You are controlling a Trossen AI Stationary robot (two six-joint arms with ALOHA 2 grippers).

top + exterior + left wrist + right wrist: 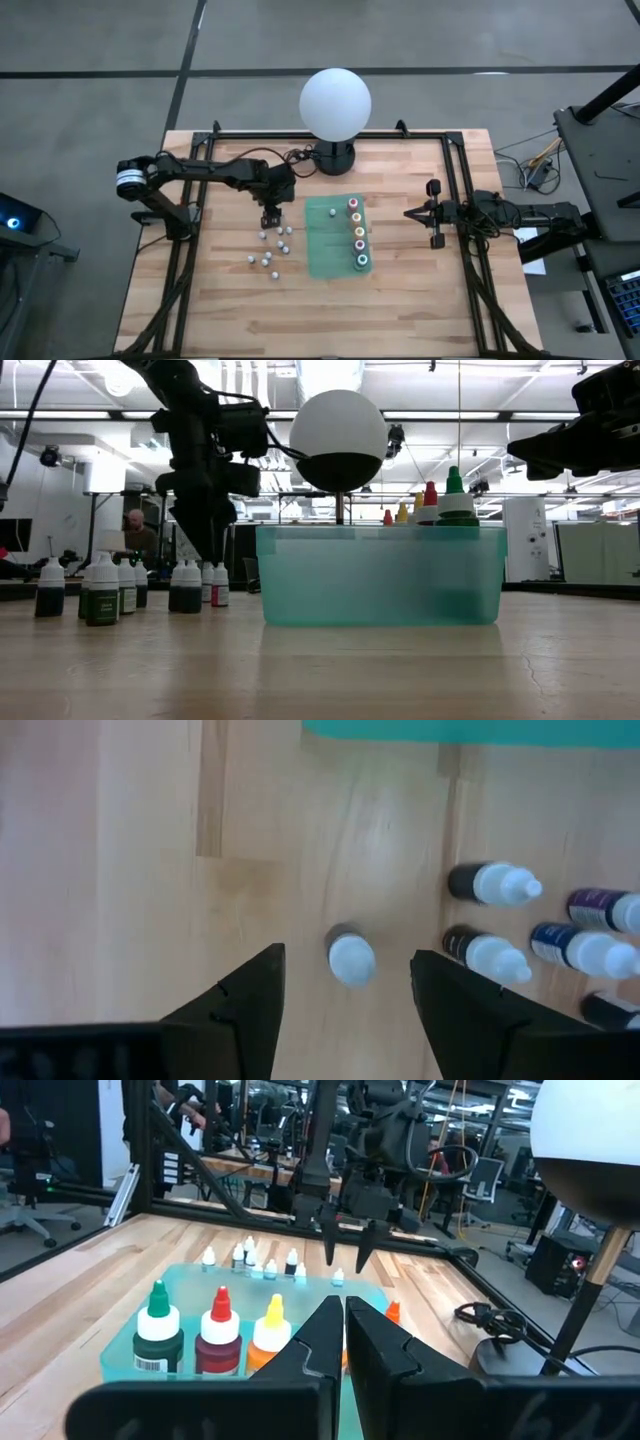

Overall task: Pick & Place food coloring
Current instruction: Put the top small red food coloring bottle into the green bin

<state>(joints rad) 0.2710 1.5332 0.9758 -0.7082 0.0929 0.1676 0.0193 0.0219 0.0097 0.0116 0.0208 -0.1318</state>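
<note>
my left tool (345, 995) hangs spread over one small white-capped dark bottle (350, 957); descending off-centre could topple it. right tool (345, 1342) waits pressed together.

The left arm is reaching in from the left edge of the table toward its middle, wrist bent so the left claw (271, 217) is pointing straight down, fingers spread apart and hanging just above the table (400, 300). The right arm is held raised along the right side, its right claw (433, 213) facing inward, fingers pressed together and holding nothing.
</note>
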